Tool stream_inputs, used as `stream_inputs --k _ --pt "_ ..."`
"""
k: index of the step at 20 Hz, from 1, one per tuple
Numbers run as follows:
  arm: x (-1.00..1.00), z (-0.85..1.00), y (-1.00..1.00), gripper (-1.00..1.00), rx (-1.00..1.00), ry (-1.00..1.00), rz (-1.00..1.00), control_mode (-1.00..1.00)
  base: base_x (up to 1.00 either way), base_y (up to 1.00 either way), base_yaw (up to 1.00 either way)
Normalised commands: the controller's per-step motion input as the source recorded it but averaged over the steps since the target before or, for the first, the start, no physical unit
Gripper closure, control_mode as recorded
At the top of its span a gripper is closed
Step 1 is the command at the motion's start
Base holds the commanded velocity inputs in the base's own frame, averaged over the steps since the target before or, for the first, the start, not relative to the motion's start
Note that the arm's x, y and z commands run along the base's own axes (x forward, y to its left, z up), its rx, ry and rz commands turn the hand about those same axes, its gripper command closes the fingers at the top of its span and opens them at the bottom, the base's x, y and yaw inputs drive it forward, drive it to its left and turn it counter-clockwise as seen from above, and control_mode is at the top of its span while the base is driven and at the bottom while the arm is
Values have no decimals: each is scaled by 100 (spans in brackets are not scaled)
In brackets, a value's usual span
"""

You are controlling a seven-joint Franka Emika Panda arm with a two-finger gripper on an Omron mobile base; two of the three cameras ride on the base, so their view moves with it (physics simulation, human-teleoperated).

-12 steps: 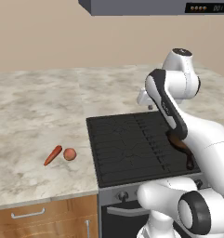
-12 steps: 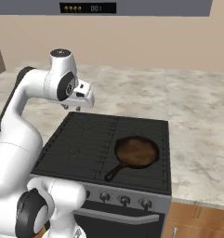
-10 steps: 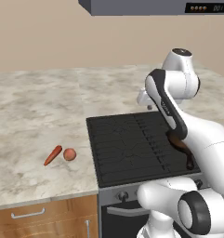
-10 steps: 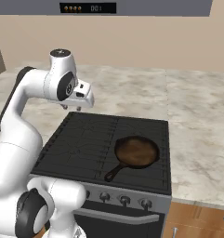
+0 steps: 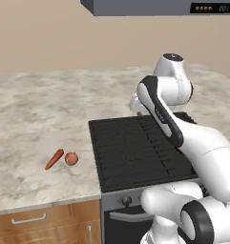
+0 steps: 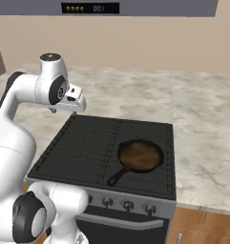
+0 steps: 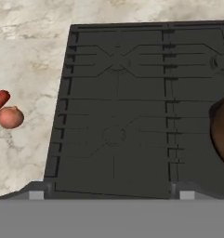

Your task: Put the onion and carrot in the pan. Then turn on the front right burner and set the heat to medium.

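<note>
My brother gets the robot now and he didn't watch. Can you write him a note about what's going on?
Gripper: up above the front left part of the cooktop, carrying nothing; I cannot tell whether it is open or shut.
Onion and carrot: lying side by side on the counter left of the cooktop, carrot on the far side from the stove.
Pan: sitting on the right side of the cooktop toward the front, empty.
Done: nothing yet.
Left: put the onion and carrot in the pan, then turn the front right burner on to medium.
</note>
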Motion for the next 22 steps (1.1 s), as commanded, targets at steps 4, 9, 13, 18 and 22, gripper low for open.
stream_inputs --k 4,9,13,18,22 --pt "0 -27 55 -100 8 7 0 -100 0 0 0" --pt "0 -24 58 -100 2 3 0 -100 0 0 0" --pt "0 -30 51 -100 0 0 0 -100 0 0 0" --pt "0 -34 48 -100 0 2 -2 -100 0 0 0" --pt "0 -42 42 -100 0 8 -6 -100 0 0 0"
